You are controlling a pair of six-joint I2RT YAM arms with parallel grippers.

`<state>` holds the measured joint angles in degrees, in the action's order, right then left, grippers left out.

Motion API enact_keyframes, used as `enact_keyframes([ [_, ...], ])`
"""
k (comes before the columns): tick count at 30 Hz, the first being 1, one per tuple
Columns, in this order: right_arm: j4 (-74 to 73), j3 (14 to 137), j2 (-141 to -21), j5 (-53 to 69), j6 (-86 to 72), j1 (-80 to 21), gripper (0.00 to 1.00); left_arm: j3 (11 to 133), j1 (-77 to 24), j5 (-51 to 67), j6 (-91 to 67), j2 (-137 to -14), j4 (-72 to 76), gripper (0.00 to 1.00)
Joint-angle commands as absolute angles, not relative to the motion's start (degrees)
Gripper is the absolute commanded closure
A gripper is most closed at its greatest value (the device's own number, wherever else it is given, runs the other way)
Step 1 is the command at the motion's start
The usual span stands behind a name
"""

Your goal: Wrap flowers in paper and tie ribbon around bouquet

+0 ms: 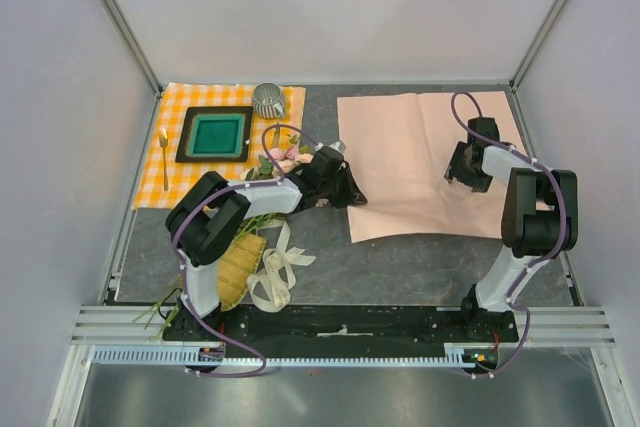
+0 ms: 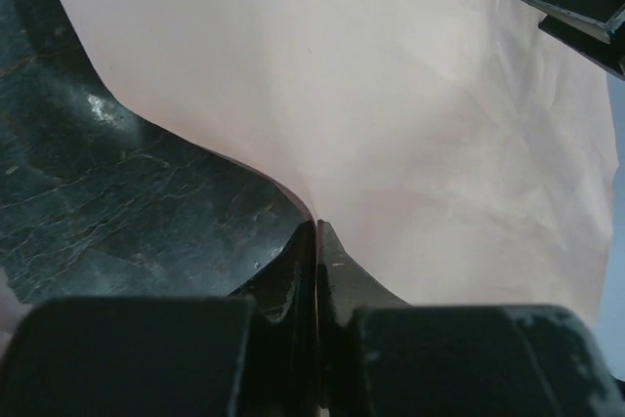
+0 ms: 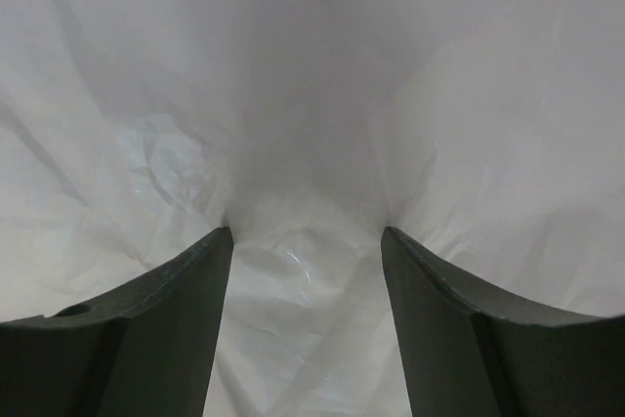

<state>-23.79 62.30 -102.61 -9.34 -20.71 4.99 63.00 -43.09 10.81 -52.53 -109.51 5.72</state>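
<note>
Here, two grippers meet one paper [image 1: 420,162]

The single pink sheet lies on the right half of the table [image 1: 400,267]. The left gripper [image 2: 315,233] is pressed together, pinching the sheet's near left edge. The right gripper [image 3: 308,236] stands spread, both fingertips down on the sheet. One bunch of flowers [image 1: 285,159] and one ribbon [image 1: 275,272] lie beside the left arm.

The paper [image 1: 420,162] is thin, matt and lightly creased. The desk [image 2: 117,192] has a dark, marbled, slightly glossy face. The cup [image 1: 268,100] is ribbed shiny metal; the ribbon [image 1: 277,272], soft cream fabric.
</note>
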Motion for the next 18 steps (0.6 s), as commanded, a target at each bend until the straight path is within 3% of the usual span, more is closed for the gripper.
enact_keyframes([
  [1,-21.6,63.2,-105.5,-8.5,-19.2,4.9,0.29,61.7,-43.1,11.3,-54.1,-106.7,10.5,0.84],
  [2,-22.0,63.1,-105.1,-8.5,-19.1,4.9,0.29,61.4,-43.1,11.5,-53.6,-105.8,9.8,0.68],
  [4,-22.8,62.7,-102.4,-9.2,-19.0,4.7,0.29,60.2,-43.0,13.7,-51.2,-101.7,8.7,0.52],
  [5,-24.1,62.6,-101.2,-9.8,-19.0,4.5,0.29,59.7,-43.0,14.7,-50.1,-99.9,6.1,0.29],
  [7,-25.7,62.8,-97.0,-10.7,-19.0,2.7,0.28,58.3,-42.8,16.1,-46.0,-92.2,1.6,0.19],
  [8,-27.4,63.1,-95.4,-11.4,-19.0,1.6,0.27,57.8,-42.6,16.1,-44.1,-88.5,-4.6,0.07],
  [13,-31.3,64.2,-85.5,-12.9,-17.8,-8.8,0.25,57.1,-34.3,16.5,-31.6,-68.5,-25.5,0.07],
  [16,-28.8,60.7,-80.0,-4.2,-21.2,-14.7,0.24,58.7,-27.3,10.8,-23.0,-60.9,-39.8,0.09],
  [18,-21.9,56.8,-77.3,8.9,-24.7,-18.2,0.2,58.4,-24.9,4.7,-18.5,-60.8,-43.6,0.16],
])
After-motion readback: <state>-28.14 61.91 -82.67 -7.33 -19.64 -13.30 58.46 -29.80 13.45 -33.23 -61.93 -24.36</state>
